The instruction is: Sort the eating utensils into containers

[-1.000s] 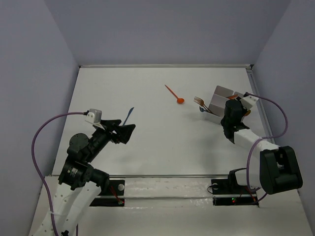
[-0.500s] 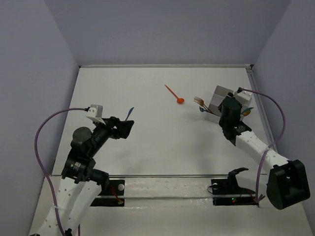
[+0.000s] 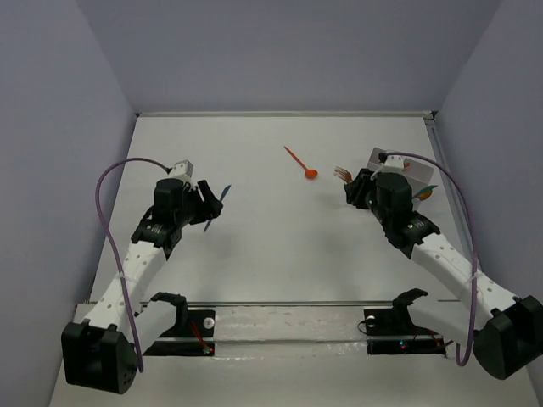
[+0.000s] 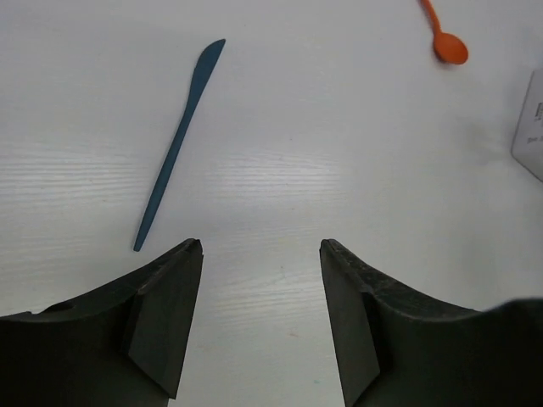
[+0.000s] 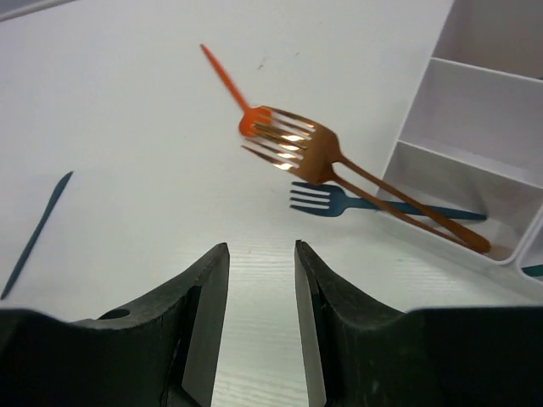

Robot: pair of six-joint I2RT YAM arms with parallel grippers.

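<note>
**Both arms extended, jaws empty, utensils just ahead**

On the white table (image 3: 271, 254), your left arm (image 3: 131, 259) stretches forward on the left side. Your right arm (image 3: 441, 254) angles forward and inward, toward the tray (image 3: 383, 158) at the far right.

The left gripper (image 4: 261, 250) points down at the table with its jaws parted fairly wide and nothing between them. The right gripper (image 5: 261, 250) has a narrower gap, also empty.

The tray is translucent white, with dividers showing in the right wrist view. Two copper forks (image 5: 314, 157) rest with their handles in the near compartment and their heads hanging out over the tray wall. A teal fork (image 5: 318, 199) lies under them the same way. Its tines are just ahead of the right jaws, a little to the right of the gap.

A thin teal knife (image 4: 174, 148) lies flat on the table. Its near end is just beside your left fingertip (image 4: 191, 250) and outside the gap, with the blade running away to the far side. An orange spoon (image 3: 301, 164) lies mid-table, well apart from both grippers.
</note>
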